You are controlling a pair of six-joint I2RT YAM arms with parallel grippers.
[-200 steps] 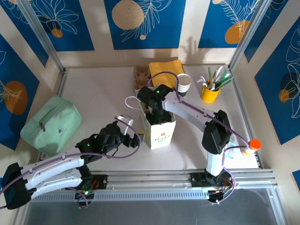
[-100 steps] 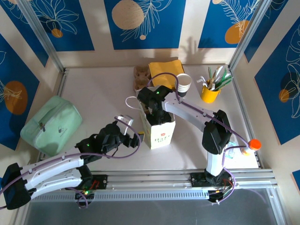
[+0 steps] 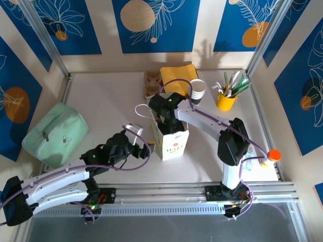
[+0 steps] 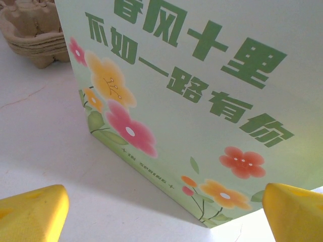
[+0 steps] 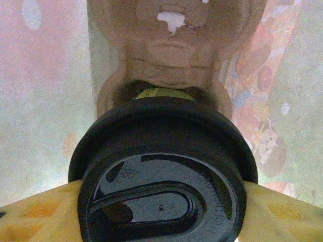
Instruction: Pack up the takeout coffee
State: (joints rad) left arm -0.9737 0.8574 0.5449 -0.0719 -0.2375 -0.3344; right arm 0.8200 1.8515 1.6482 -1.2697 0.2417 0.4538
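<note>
Now lower the takeout coffee (image 5: 162, 151) straight into the pulp carrier (image 5: 174, 55), upper centre of the right wrist view. The right gripper (image 5: 161, 214) is clamped on the cup's lid; the left gripper (image 4: 162, 214) stands wide and empty.

Side panel of paper bag (image 4: 202, 101), left wrist view: green Chinese characters in two slanted rows, upper 春风十里 (tops cut by the frame edge), lower 不如一路有你. Tiny print near the bottom edge, too small to read. Lid of takeout coffee (image 5: 164, 196): embossed triangle mark and curved raised lettering, illegible
</note>
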